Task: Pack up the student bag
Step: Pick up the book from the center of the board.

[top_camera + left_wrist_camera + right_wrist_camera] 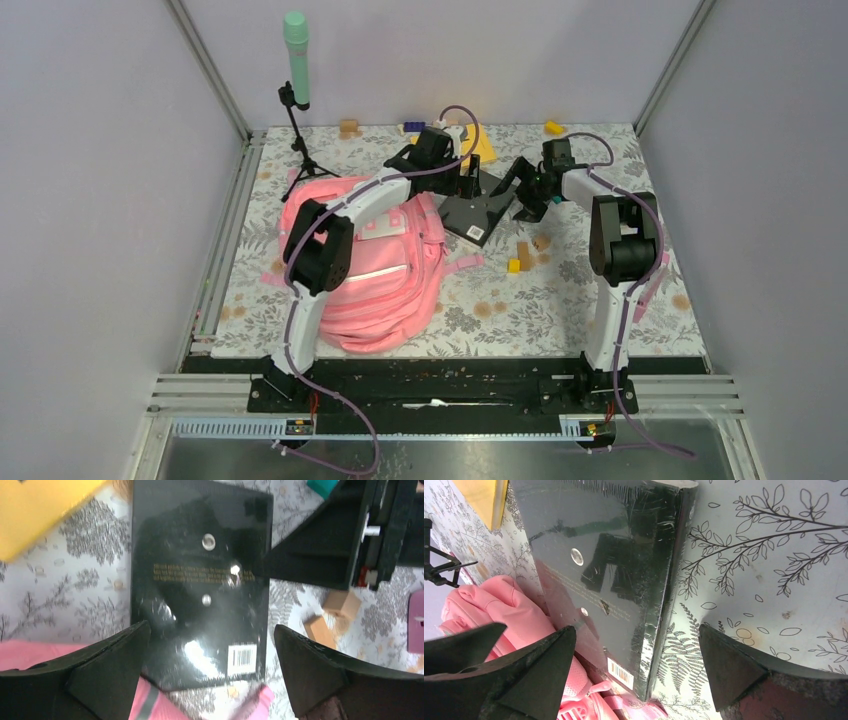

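Note:
The pink student bag [370, 265] lies on the floral table at the left, partly under my left arm. A black shrink-wrapped book [475, 212] with a barcode lies flat just right of the bag's top. Its near corner rests by the bag's strap [624, 715]. My left gripper [462, 180] hovers over the book's far-left part, open and empty; the book [200, 580] fills the space between its fingers [110, 660]. My right gripper [525, 200] is open at the book's right edge, with the book's spine [669, 590] between its fingers. The bag also shows in the right wrist view [509, 610].
A yellow flat book [480, 140] lies behind the black one. Wooden blocks [522, 252] and a yellow block [513, 266] sit near the book's right. A green microphone on a tripod [297, 60] stands at the back left. Small blocks [349, 128] lie along the back wall.

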Robot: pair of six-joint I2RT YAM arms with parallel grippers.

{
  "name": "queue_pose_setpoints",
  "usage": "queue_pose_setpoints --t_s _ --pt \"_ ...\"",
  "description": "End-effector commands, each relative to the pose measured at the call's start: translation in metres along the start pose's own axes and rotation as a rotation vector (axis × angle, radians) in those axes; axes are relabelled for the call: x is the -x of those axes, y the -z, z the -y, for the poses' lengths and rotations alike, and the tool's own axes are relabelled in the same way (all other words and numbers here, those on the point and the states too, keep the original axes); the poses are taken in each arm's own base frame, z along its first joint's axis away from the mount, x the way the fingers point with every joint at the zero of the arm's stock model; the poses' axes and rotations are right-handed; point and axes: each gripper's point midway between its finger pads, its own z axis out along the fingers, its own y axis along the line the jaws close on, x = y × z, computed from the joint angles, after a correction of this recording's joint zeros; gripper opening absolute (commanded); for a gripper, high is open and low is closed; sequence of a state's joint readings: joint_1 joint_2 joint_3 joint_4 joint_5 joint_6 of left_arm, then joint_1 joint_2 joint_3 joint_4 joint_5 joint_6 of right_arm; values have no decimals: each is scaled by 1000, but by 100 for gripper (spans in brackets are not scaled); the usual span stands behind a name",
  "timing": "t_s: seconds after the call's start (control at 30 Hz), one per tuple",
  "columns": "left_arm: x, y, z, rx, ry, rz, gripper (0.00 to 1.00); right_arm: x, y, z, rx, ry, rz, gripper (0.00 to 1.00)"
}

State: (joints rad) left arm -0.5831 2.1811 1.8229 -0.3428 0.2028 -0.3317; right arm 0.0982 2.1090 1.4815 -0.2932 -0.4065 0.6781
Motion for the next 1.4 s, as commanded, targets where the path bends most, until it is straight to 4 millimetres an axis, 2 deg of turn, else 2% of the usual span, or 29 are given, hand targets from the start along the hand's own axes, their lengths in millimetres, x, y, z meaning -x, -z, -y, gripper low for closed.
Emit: queue_pose_setpoints --t_s 0.0,0.17,0.23,0.33,0.47,0.67,0.8,1.07,1.2,1.37 --pt "50 -17 -1 -48 -37 128 99 1 9 -14 43 1 15 100" --pt "41 -52 -26 17 9 77 99 0 8 -12 55 -21 32 100" --pt "35 -60 -33 39 24 64 99 -2 7 -13 64 -27 27 100" --pt "24 -65 -44 79 59 38 99 -3 7 -11 66 -31 28 100" --pt "20 -64 -49 106 89 32 99 -6 7 -11 73 -38 27 100" --pt "-6 -69 -27 -30 181 -42 98 -16 6 -12 112 -49 4 99" --pt "-20 -62 -13 -99 230 -65 91 -25 5 -16 136 -29 -20 100" --pt "-49 -41 30 -185 182 -118 83 -41 12 -15 181 20 -42 100" --pt "-68 -36 38 -212 192 -143 79 -45 16 -33 301 65 -46 100" --pt "-82 -31 42 -255 194 -167 73 -43 38 -59 428 120 -10 99"
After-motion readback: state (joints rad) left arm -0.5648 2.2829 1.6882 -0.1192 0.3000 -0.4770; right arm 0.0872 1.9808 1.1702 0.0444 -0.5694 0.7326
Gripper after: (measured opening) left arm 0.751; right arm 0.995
